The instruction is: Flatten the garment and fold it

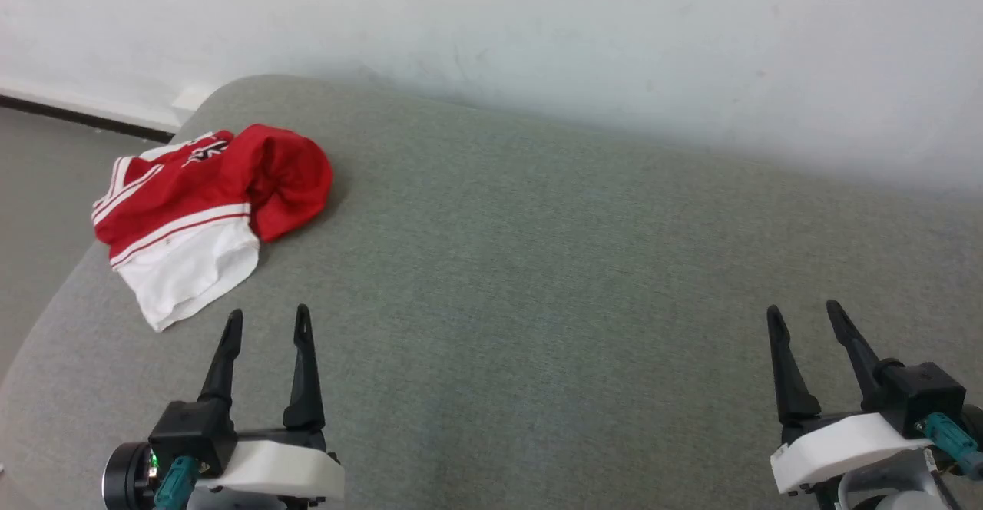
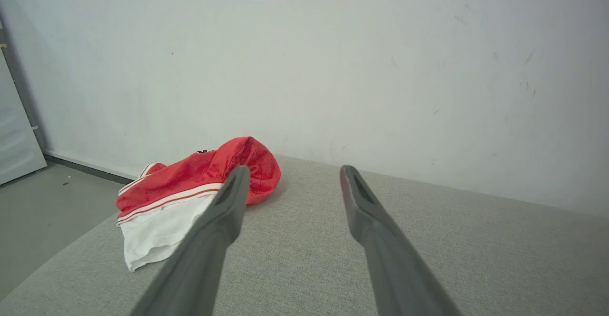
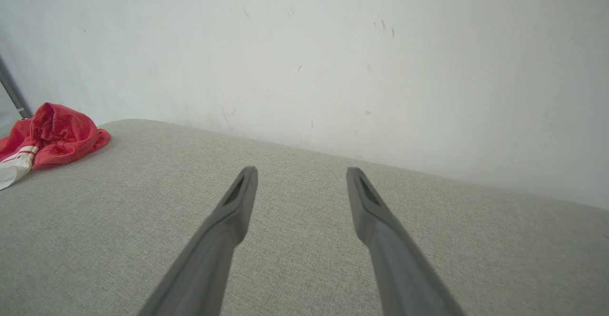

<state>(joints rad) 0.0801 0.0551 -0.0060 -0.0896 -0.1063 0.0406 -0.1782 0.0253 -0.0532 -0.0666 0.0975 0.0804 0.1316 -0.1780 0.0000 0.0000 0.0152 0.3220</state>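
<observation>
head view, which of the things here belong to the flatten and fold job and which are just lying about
Job: crumpled red shirt with white sleeve and red-and-white striped trim; grey fabric-covered surface under it; left gripper, open; right gripper, open.
Just there: white wall; grey floor; dark baseboard strip.

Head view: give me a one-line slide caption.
Crumpled red-and-white garment lies at the grey couch's far left; left gripper and right gripper both open, empty.
</observation>
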